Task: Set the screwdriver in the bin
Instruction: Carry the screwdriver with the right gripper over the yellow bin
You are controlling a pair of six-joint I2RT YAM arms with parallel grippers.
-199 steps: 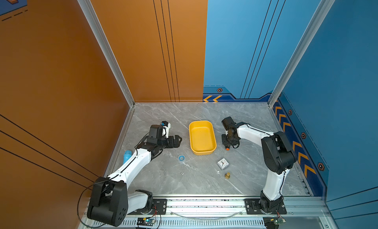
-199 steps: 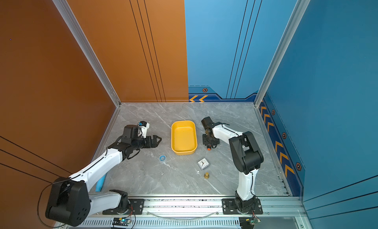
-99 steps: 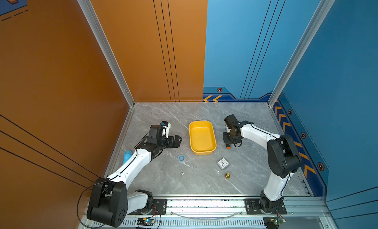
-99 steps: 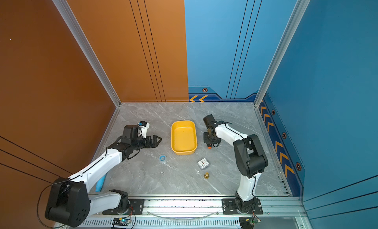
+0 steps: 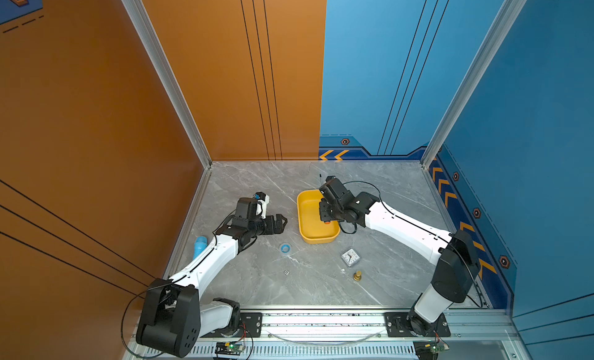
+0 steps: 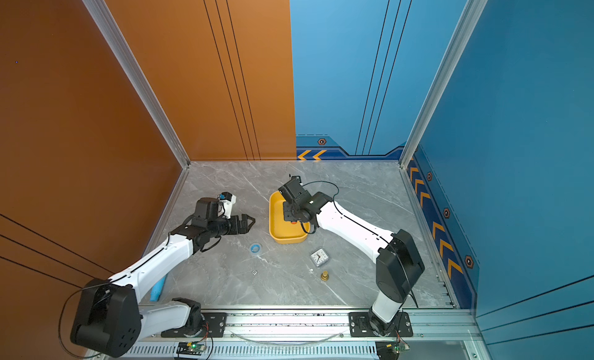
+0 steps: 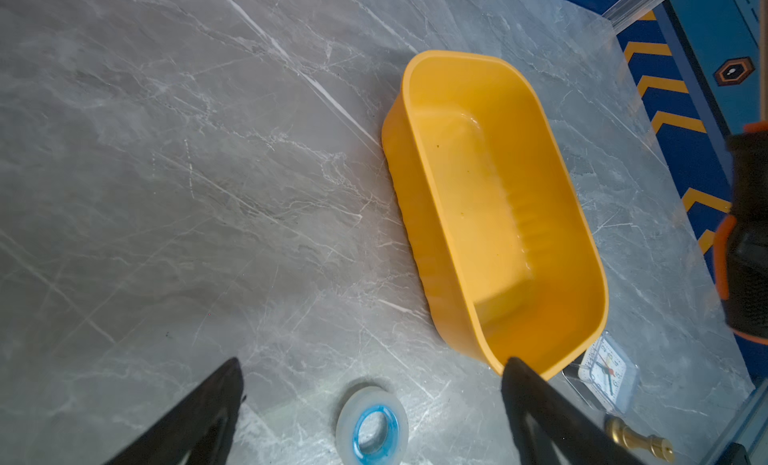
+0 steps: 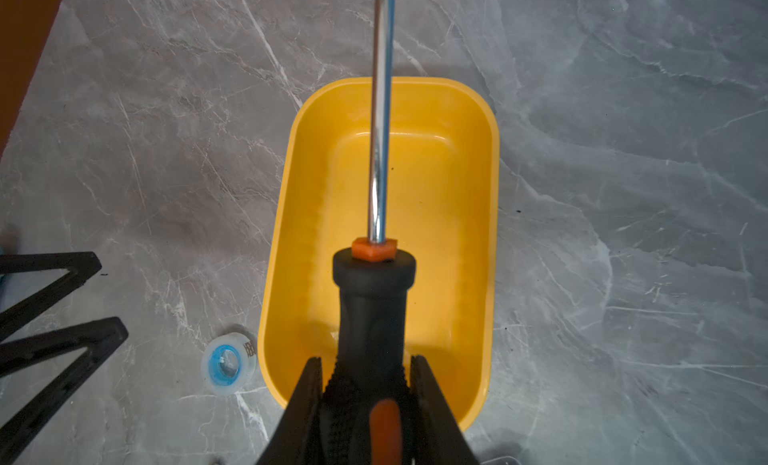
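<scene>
Over the bin (image 8: 469,234): screwdriver (image 8: 372,309), lengthwise, shaft reaching past the far rim.
Right gripper (image 8: 365,361): jaws pinching the black handle.
Left gripper (image 7: 372,362): jaws spread wide, over the table (image 7: 166,193) beside the bin.

The screwdriver (image 8: 372,301) hangs above the bin (image 8: 440,234), clock (image 5: 350,257) before it.

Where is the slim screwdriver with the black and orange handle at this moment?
The screwdriver is gripped by its handle in the right hand, over the shallow yellow plastic bin, central in both top views.
</scene>
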